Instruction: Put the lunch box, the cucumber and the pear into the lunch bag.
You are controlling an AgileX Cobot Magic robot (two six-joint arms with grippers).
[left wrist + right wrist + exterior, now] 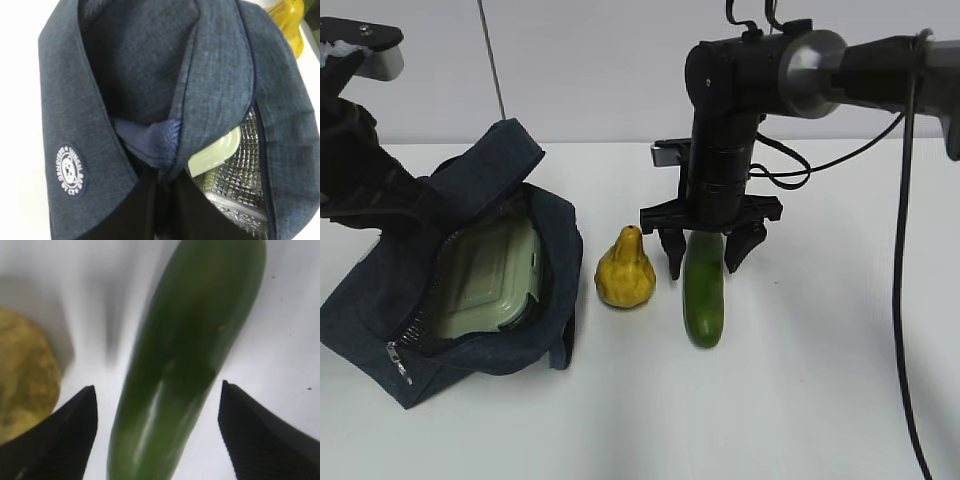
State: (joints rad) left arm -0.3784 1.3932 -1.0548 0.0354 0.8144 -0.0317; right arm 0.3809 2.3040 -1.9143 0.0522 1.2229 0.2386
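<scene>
— Directly beneath the right gripper (702, 251), jaws spread wide and empty, lay the smooth dark cucumber (703, 293), its long axis running between the fingers toward the camera.

— And the rest?

— A blotchy yellow pear (625, 270) stood just left. In the navy fabric lunch bag (470, 290), the sage-lidded lunch box (488, 280) already sat; the left gripper was shut, apparently pinching the bag's flap.
</scene>
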